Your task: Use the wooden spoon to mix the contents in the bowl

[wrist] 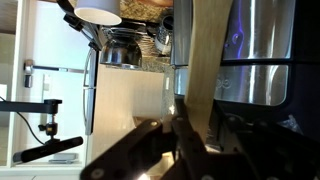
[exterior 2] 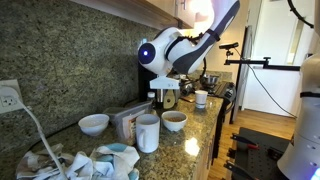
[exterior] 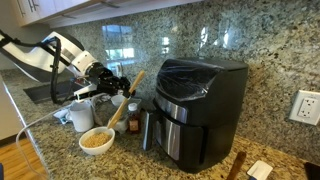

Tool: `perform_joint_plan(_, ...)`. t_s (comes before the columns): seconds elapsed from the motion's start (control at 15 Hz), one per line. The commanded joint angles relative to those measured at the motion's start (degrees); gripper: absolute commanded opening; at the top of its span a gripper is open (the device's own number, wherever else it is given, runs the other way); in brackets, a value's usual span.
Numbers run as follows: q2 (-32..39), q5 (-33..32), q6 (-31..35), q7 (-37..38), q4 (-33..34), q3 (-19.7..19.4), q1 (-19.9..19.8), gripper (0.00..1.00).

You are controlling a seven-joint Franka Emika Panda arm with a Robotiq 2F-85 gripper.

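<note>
Gripper [wrist: 182,120] jaws shut tight on wooden spoon [exterior: 137,82] handle. Spoon is tilted, tip near bowl [exterior: 96,148] w/ contents [exterior: 96,136]. Risk: thin handle pivots in grip, or stirring flicks grains over low rim.

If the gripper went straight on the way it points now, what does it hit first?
Likely the black air fryer: the gripper, shut on the wooden spoon, points at its near side. Depth unclear; it may pass in front.
</note>
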Motion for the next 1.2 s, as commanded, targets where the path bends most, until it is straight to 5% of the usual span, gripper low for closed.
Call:
perform_joint_plan(0.0,0.1,-1.4,0.5,-0.5,1.1,-0.2,-0.1,0.07)
perform_joint_plan(1.13,12.4,-7.1,15.8,-1.4,23.5,-0.2,0.1,0.07)
